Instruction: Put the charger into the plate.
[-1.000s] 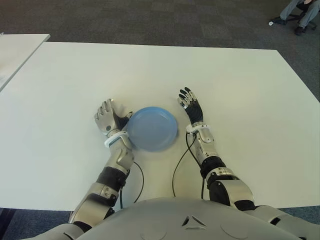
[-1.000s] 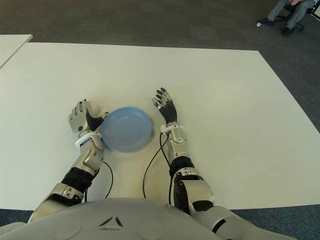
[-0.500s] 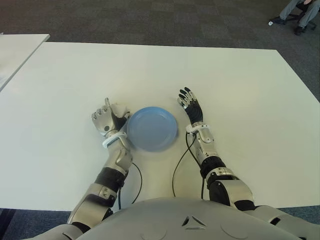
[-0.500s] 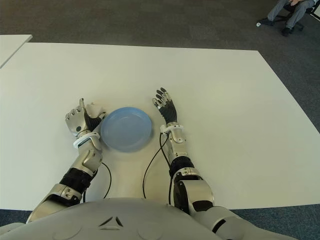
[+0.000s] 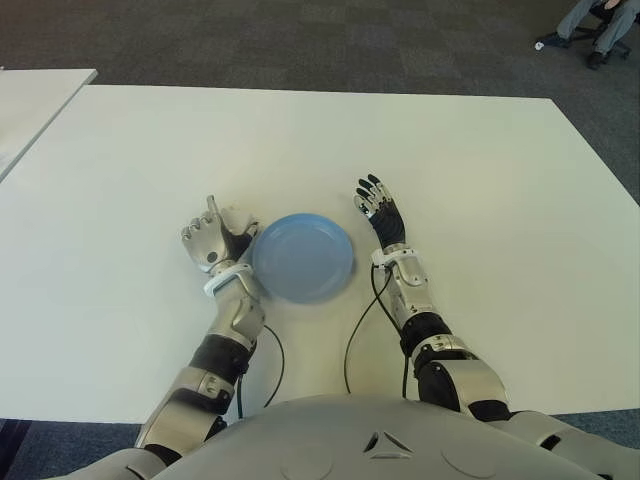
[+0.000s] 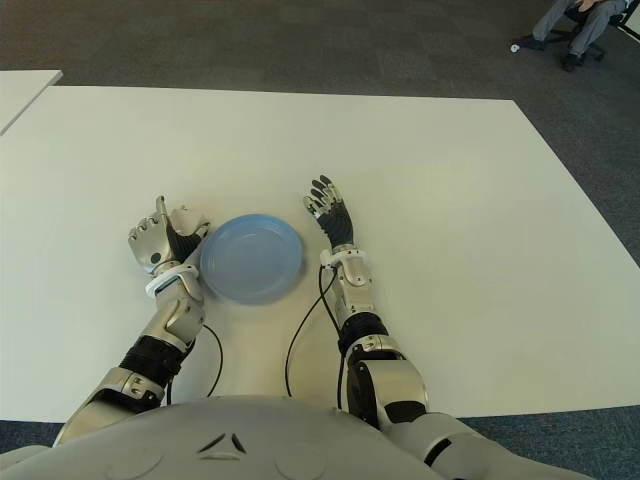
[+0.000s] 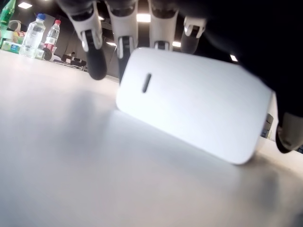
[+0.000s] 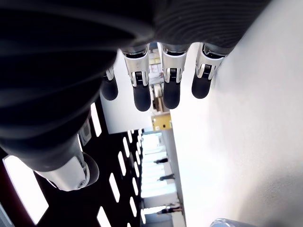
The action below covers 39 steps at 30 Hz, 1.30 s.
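Observation:
A white block-shaped charger (image 7: 194, 109) sits in my left hand (image 5: 213, 240), tilted, with one lower corner close to the white table (image 5: 470, 160). My left fingers (image 7: 125, 28) curl over its top and the thumb is at its side; the index finger points up. This hand is just left of the empty blue plate (image 5: 303, 257), which lies flat on the table. My right hand (image 5: 380, 210) shows just right of the plate, fingers (image 8: 142, 90) straight and spread, holding nothing.
Black cables (image 5: 357, 325) run from both wrists back toward my body. A second white table (image 5: 30, 100) stands at the far left. A person's legs and a chair (image 5: 598, 25) show at the far right, on the dark carpet.
My left hand has curled its fingers around the charger. The right hand and the plate have stayed where they were.

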{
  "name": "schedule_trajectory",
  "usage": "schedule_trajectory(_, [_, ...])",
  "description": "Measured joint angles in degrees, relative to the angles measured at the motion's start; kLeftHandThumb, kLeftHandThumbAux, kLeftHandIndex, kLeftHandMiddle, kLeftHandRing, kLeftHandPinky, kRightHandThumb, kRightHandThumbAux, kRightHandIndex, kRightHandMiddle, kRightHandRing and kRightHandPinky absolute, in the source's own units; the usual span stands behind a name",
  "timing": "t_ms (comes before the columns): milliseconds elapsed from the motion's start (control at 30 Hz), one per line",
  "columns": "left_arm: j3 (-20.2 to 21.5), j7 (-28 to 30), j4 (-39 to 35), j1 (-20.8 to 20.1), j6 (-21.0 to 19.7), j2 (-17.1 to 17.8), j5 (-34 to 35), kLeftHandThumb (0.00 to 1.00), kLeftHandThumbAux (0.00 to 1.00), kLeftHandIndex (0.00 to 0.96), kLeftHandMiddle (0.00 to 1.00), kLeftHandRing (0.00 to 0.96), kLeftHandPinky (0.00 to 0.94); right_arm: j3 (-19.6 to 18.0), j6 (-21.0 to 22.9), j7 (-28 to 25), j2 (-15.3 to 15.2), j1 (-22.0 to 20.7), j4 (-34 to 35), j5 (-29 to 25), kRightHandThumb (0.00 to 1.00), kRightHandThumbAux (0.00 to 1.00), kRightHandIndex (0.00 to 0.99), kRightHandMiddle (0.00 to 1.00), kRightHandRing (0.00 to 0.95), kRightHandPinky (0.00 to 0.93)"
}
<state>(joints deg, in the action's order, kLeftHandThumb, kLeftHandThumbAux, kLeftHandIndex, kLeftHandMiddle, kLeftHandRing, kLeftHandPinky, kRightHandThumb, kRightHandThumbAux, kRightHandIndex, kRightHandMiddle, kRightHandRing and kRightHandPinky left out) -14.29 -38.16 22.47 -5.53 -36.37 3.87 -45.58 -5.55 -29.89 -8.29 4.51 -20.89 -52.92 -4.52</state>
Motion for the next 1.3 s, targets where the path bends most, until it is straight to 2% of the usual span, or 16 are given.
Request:
schedule_trajectory(300, [0.60, 0.01, -0.33, 0.02, -0.54, -0.62, 0.23, 0.324, 0.413, 0.089, 0.427, 0.454, 0.438, -0.05, 0.01, -0.37, -0.04, -0.03, -0.05, -0.06, 0.051, 0.672, 0.080, 0.149, 0.109, 0.083])
schedule_trajectory(633, [1.03, 0.02, -0.40, 0.00, -1.42, -0.91, 0.53, 0.302, 0.427, 0.055, 0.404, 0.441, 0.425, -0.18, 0.01, -0.62, -0.04, -0.07, -0.20, -0.14, 0.050, 0.673, 0.078, 0.148, 0.110, 0.088])
schedule_trajectory(867, [1.81, 0.02, -0.35, -0.11, -1.39, -1.31, 0.62, 0.342, 0.451, 0.093, 0.429, 0.456, 0.436, -0.24, 0.00, -0.82, -0.06, -0.15, -0.44, -0.16, 0.042, 0.663, 0.079, 0.147, 0.108, 0.084])
schedule_trajectory(1000, [2.18, -0.09, 0.17, -0.36, -0.70, -1.39, 0.63, 0.434, 0.471, 0.181, 0.489, 0.496, 0.482, -0.23, -0.01, -0.83, -0.09, -0.16, -0.48, -0.14, 0.040, 0.659, 0.079, 0.151, 0.109, 0.082])
schedule_trajectory(1167, [2.86, -1.36, 1.79, -0.95, 1.20, -1.39, 0.77, 0.608, 0.487, 0.311, 0.588, 0.578, 0.570, -0.22, -0.01, -0.83, -0.10, -0.25, -0.66, -0.14, 0.035, 0.656, 0.079, 0.154, 0.111, 0.081])
schedule_trajectory(1233, [3.19, -2.34, 2.63, -1.17, 2.24, -1.39, 1.07, 0.639, 0.491, 0.337, 0.605, 0.594, 0.583, -0.22, -0.01, -0.83, -0.11, -0.25, -0.69, -0.13, 0.033, 0.655, 0.080, 0.155, 0.111, 0.081])
schedule_trajectory(1267, [3.39, -2.75, 3.05, -1.27, 2.72, -1.39, 1.17, 0.669, 0.562, 0.370, 0.622, 0.610, 0.598, -0.22, -0.01, -0.83, -0.12, -0.26, -0.71, -0.13, 0.031, 0.654, 0.081, 0.156, 0.111, 0.082])
schedule_trajectory(1300, [3.70, -3.20, 3.50, -1.42, 3.24, -1.39, 1.25, 0.681, 0.587, 0.383, 0.634, 0.624, 0.616, -0.22, -0.01, -0.82, -0.12, -0.28, -0.75, -0.13, 0.031, 0.653, 0.082, 0.156, 0.112, 0.082])
